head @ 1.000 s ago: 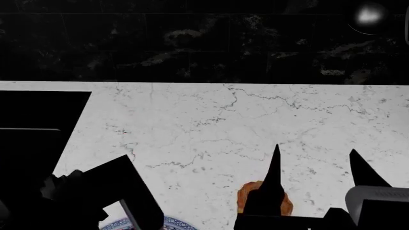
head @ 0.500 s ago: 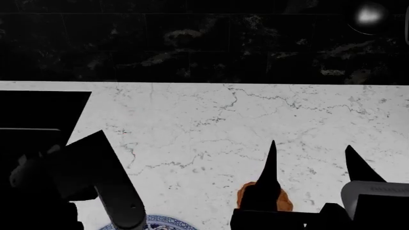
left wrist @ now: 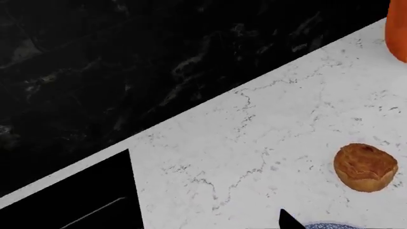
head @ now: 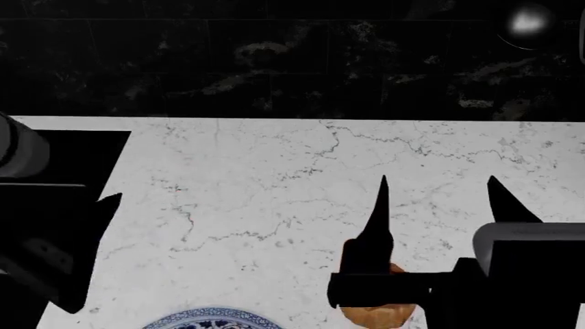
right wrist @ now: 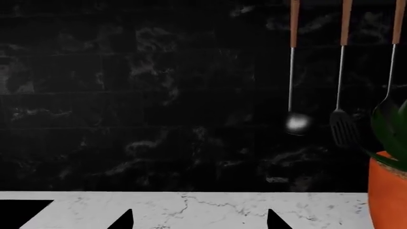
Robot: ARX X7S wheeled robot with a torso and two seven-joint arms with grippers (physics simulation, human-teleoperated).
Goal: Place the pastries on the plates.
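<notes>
One bun (head: 377,314) and one blue-rimmed plate (head: 212,319) show; right tool (head: 437,199) spread wide, empty; left tool's state unclear.

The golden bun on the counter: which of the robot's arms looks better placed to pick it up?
Probably the right: its open gripper shows in front of the bun, while the left arm sits off at the counter's far side.

Bun (head: 377,314) mostly behind R gripper (head: 436,199) — blue-rim plate (head: 212,319) edge-cropped.

Right end effector (head: 437,199) holds its two fingers spread apart; left arm raised at the side.
</notes>
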